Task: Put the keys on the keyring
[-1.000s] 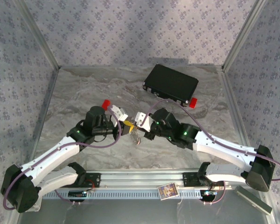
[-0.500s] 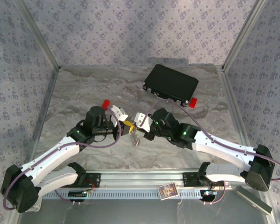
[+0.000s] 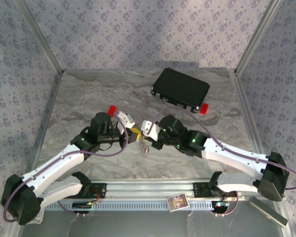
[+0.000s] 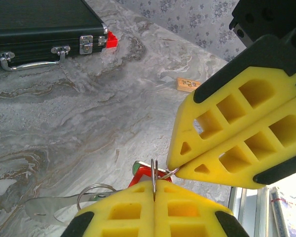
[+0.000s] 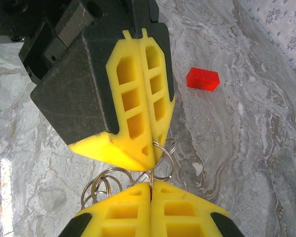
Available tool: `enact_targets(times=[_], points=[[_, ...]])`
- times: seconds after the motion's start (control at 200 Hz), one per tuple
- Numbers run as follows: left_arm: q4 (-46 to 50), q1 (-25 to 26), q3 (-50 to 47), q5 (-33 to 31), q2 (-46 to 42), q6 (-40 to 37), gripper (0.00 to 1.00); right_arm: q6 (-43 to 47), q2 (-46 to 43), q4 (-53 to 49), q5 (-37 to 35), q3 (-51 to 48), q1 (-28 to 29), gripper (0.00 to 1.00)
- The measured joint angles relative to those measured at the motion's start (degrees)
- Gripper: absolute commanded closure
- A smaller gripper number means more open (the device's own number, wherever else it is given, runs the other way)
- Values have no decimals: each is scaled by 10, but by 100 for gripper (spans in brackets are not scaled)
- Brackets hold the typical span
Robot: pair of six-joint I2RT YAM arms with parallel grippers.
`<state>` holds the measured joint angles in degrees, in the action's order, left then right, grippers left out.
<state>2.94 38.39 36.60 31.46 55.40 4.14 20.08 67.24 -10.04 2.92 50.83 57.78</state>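
**Desk:** Top view, middle of the table (image 3: 89,94). What is shown?

**Operator:** My two arms, meeting tip to tip. The left gripper (image 4: 154,193) and the right gripper (image 5: 151,191) are both pressed closed, their yellow pads flat together. Each pinches the thin wire of the keyring (image 4: 154,170).

**Desk:** Position of the keyring?

**Operator:** It is caught between the two pairs of fingertips, which nearly touch. In the left wrist view the wire stands edge-on, rising out of my own closed tips, while the right gripper's tips bear on it from the upper right. In the right wrist view more silvery loops (image 5: 99,186) show to the left of the pinch. In the top view they dangle just beneath both grippers.

**Desk:** The keys?

**Operator:** In the left wrist view the keys (image 4: 140,177) appear as a red piece with a green edge, directly behind my left fingertips and close against the wire. I cannot tell whether they are threaded on. A pale flat tab (image 4: 44,210) hangs off a loop at lower left.

**Desk:** Surroundings?

**Operator:** The black case (image 3: 181,89) lies at the far right, closed, handle and latches on its near side. One red block (image 4: 111,39) lies just beside the case's corner. A second red block (image 5: 203,79) lies on the marble beyond the left arm's wrist.
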Motion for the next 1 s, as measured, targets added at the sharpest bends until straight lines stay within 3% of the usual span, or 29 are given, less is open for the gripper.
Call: enact_targets(times=[0.12,0.22,0.575,0.745,0.999], points=[[-2,2,0,-4,-2,-10,100,3,-1,-2,0,0,0,76],[-7,8,-1,-15,-10,-31,100,5,-8,-14,11,0,-3,68],[-67,26,-38,-12,-36,-154,100,-27,-78,-17,108,-29,-85,72],[-74,40,-45,0,-36,-198,100,-32,-85,-8,141,-42,-92,77],[-84,52,-47,16,-36,-239,100,-12,-86,25,169,-61,-81,79]])
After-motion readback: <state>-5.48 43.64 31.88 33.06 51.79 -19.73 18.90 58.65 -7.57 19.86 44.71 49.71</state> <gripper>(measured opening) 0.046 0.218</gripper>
